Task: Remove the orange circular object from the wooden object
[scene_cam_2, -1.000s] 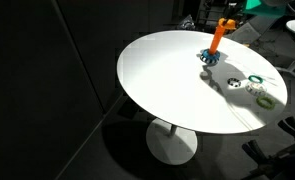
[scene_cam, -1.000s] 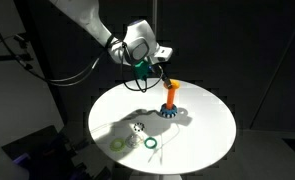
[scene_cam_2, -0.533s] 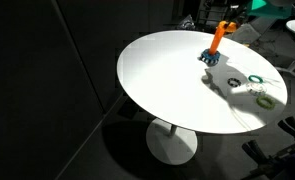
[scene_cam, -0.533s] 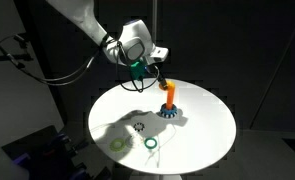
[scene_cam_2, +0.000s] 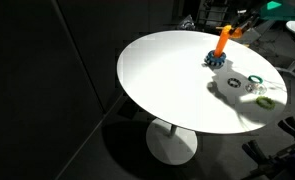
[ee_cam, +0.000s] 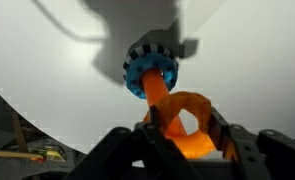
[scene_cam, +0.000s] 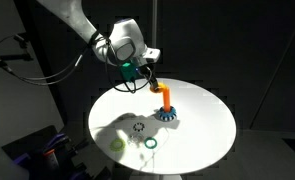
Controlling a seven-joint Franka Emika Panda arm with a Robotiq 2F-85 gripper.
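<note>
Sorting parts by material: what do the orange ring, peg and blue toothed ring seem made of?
Orange ring: likely plastic, smooth, glowing under light. Peg: uniform orange-brown, painted wood or plastic, unclear. Blue toothed ring: probably moulded plastic, saturated colour.

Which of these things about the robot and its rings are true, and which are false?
1. The table is round and white. True.
2. The blue toothed ring sits at the bottom of the peg. True.
3. The green ring is on the peg. False: it lies flat on the table, away from the peg.
4. The end effector is far from the orange ring. False: in the wrist view the ring sits right between its fingers, near the peg's top.
</note>
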